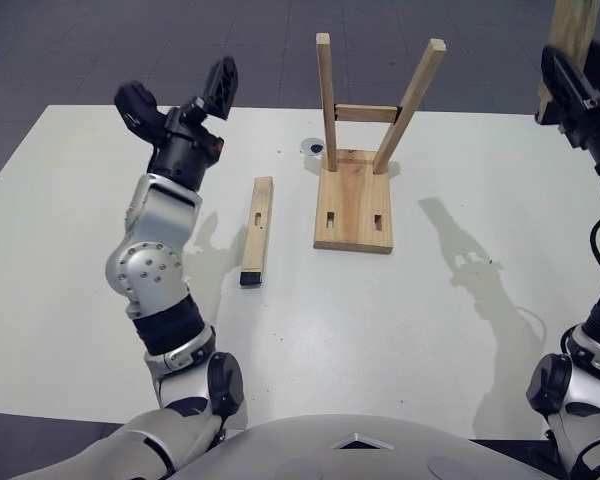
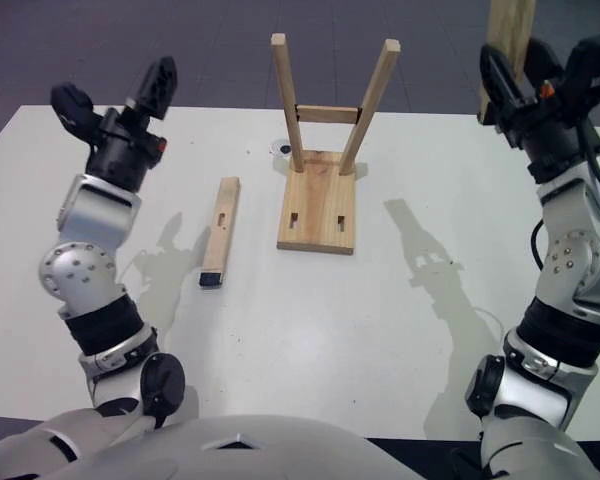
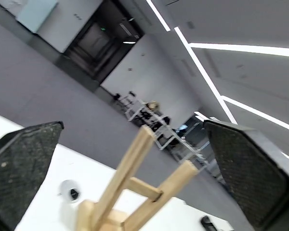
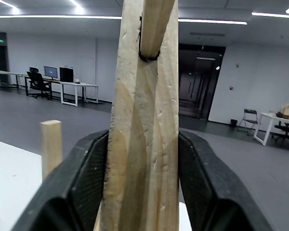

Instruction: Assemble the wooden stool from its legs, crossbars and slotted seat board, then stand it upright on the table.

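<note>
High at right: right fingers point(image 4: 86, 183) clamp slotted leg point(image 4: 144, 120).

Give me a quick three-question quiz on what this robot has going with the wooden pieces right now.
1. True or false: the right gripper is empty.
2. How many upright legs stand in the seat board? A) one B) two C) four
3. Fill in: the loose leg lies flat on the ____.
Key: 1 false, it grips a wooden piece; 2 B; 3 table.
</note>
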Action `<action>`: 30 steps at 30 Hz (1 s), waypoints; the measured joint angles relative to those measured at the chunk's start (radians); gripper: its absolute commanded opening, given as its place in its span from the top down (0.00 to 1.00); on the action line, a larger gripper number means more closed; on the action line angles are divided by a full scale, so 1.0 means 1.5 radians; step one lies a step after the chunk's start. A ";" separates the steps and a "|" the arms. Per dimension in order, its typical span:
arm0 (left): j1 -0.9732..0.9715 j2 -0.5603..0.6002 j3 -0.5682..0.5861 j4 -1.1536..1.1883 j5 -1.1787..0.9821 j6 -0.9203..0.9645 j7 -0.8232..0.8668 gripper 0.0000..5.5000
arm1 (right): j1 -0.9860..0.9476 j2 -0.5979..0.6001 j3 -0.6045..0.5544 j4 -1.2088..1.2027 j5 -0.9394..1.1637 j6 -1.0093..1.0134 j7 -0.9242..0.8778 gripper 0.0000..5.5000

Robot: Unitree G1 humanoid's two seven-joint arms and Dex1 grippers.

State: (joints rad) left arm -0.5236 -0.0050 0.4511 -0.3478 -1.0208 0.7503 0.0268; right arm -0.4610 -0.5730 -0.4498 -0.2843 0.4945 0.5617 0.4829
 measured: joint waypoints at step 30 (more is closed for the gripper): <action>-0.309 0.118 -0.207 0.153 -0.268 0.074 -0.011 0.02 | 0.052 0.072 0.222 -0.165 -0.011 -0.090 0.008 0.63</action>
State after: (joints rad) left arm -0.9871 0.1722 0.1409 -0.1183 -1.4224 0.8607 0.0098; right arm -0.3827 -0.4652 -0.1174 -0.5325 0.4783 0.4267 0.4946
